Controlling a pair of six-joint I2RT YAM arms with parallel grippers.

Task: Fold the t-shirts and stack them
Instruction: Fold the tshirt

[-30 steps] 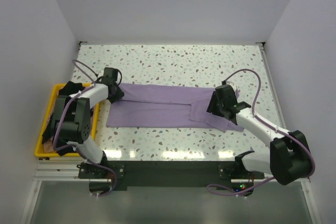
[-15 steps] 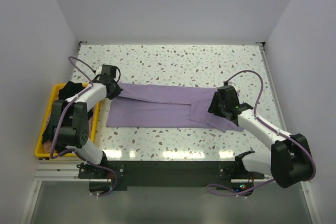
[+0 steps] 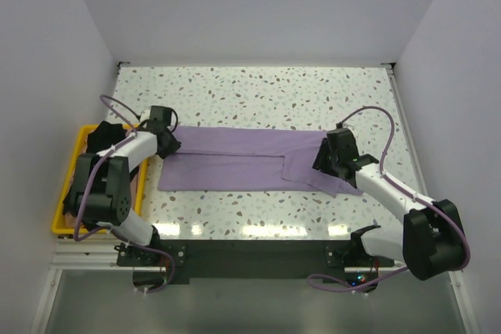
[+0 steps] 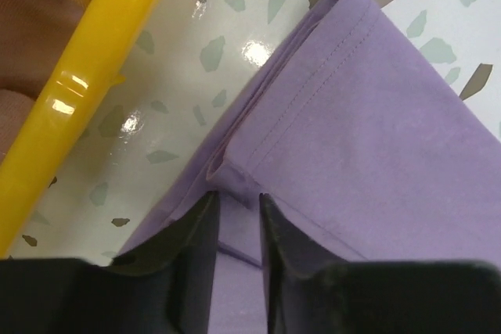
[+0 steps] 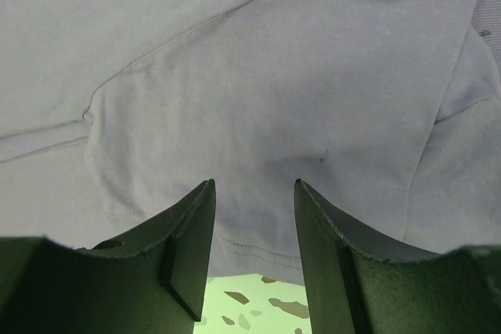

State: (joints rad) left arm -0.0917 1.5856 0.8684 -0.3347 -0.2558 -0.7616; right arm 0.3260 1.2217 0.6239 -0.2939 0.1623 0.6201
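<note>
- Lavender cotton: 1 t-shirt [image 3: 235, 158] lies on the table, folded into a long band running left to right across its middle, with 1 sleeve spread at the right end.
- 2 arms and 2 grippers. The left gripper [image 4: 237, 201] stands at the band's left end, its jaws a narrow gap apart over the stitched, doubled edge.
- The right gripper [image 5: 254, 189] hovers over the right end, jaws well apart, with only flat cloth showing between them.
- 1 yellow crate [image 3: 61, 193] sits on the table, at its left edge, with brownish cloth [image 4: 31, 5] inside.
- The table [image 3: 258, 91] is white with grey speckles and glossy; 3 plain pale walls enclose it.
</note>
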